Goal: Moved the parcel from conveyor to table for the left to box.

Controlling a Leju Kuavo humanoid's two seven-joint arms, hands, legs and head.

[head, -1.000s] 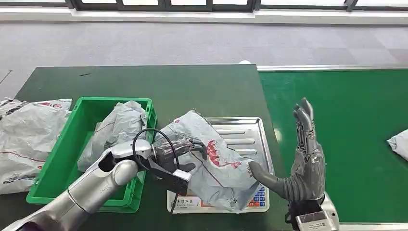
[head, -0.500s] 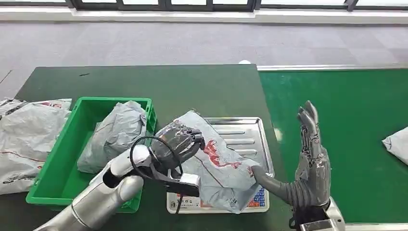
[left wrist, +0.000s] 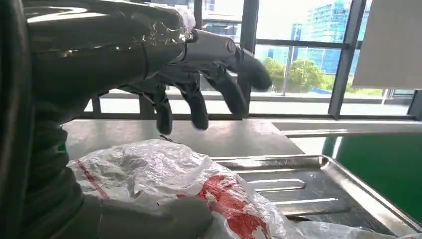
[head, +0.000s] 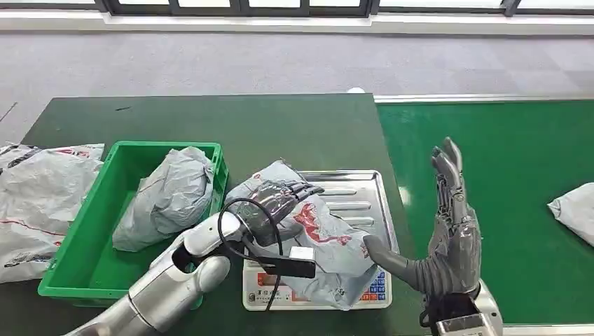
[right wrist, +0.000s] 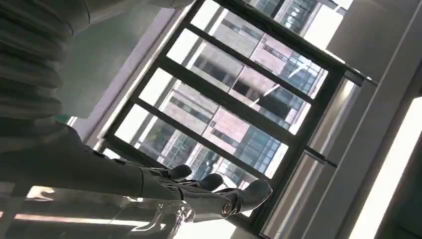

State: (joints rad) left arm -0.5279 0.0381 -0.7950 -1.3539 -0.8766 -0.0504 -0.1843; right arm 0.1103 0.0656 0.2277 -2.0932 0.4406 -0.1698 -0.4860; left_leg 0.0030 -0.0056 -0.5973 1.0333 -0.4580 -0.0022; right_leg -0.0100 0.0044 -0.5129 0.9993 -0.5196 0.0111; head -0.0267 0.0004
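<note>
The grey parcel (head: 319,238) with red print lies crumpled on the steel tray (head: 364,192) of a scale (head: 378,288), covering the tray's half toward nine o'clock and hanging over its six o'clock edge onto the scale's front panel. The left hand (head: 277,203) hangs over the parcel's end toward ten o'clock with its fingers (left wrist: 199,107) spread and reaching toward three o'clock; in the left wrist view the fingertips stand clear above the plastic while the thumb (left wrist: 164,219) lies low against the wrapper, and nothing is gripped. At three o'clock from the parcel the right hand (head: 448,231) stands upright over the border of table and belt, palm facing the parcel, fingers straight up and close together, thumb stretched toward nine o'clock with its tip just at the parcel's edge; whether it touches cannot be told. At nine o'clock from the scale sits a green bin (head: 84,238) holding another grey parcel (head: 168,196). Farther toward nine o'clock more grey bags (head: 35,196) lie on the dark green table (head: 245,126). At three o'clock runs the bright green conveyor (head: 518,154), with one more grey parcel (head: 576,210) at its far three o'clock edge.
</note>
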